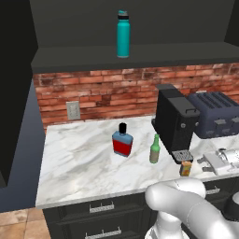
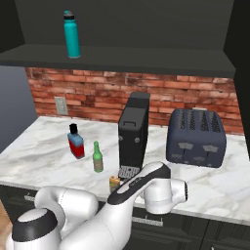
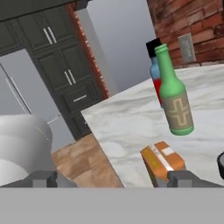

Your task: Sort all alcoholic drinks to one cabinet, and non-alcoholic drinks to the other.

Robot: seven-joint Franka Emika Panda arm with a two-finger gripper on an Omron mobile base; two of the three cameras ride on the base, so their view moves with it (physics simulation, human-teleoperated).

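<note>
Nearest the camera on the hand, the claw point(image 3: 112, 179) has its two dark tips spread wide apart with nothing between them. Just beyond the tips, the small orange carton point(image 3: 162, 161) stands near the front edge of the marble tabletop point(image 1: 79, 163), right in front of the black coffee machine point(image 1: 173, 122). A little farther back, the slim green bottle point(image 1: 154, 149) with its tan label stands upright, apart from the carton. Beside and behind it stands the flat blue flask point(image 1: 122, 140) with red label and black cap, also upright. A dark toaster point(image 2: 196, 137) sits to the right of the coffee machine. At the back runs the red brick wall point(image 2: 97, 93) with a wall outlet point(image 1: 73, 110). Above it, the tall teal bottle point(image 1: 123, 34) with a dark cap stands upright on the open cabinet shelf point(image 1: 140, 53).
</note>
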